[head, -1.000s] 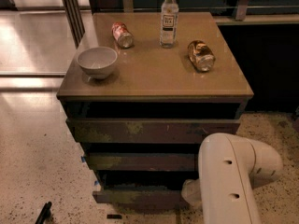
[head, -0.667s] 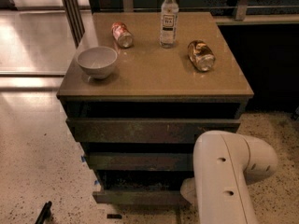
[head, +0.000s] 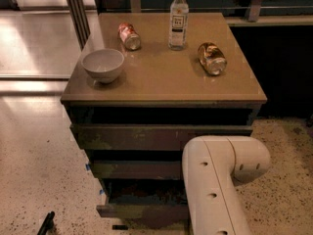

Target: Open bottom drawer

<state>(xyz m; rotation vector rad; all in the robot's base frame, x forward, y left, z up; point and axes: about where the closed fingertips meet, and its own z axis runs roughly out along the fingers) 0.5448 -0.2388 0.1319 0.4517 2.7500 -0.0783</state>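
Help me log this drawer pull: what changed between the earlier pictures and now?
The white arm slid toward the left of the picture and now covers more of the right end of the bottom drawer. The gripper is out of sight, hidden behind the arm. The bottom drawer stays pulled partly out, slightly further than before. The bowl, bottle, red can and golden can have not moved.

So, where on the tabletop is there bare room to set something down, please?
Bare: tabletop front, between bowl, gold can and front edge. Crowded: back row, red can and bottle. Claw hidden behind the arm.
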